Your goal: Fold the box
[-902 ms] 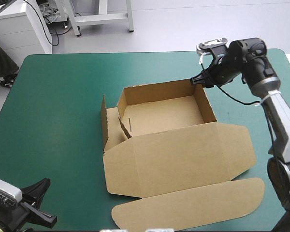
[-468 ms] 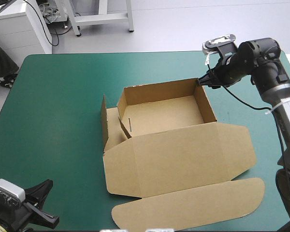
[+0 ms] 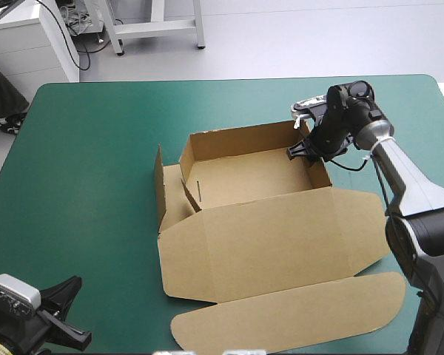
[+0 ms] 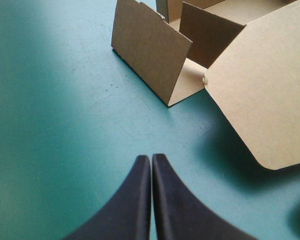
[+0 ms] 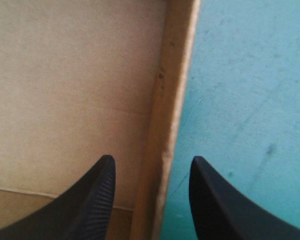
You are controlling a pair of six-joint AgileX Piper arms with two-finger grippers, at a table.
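The brown box (image 3: pixel 259 214) lies mid-table as an open tray, with far and right walls raised. Its lid lies flat toward the near edge, and its left flap stands loose.

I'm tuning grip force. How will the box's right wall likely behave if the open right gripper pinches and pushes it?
Probably light and fairly stiff: the box is brown board whose raised walls stand unaided. The right wall, straddled by the right gripper, would likely hinge at its crease rather than crumple. The whole box may slide on the teal-green cover.
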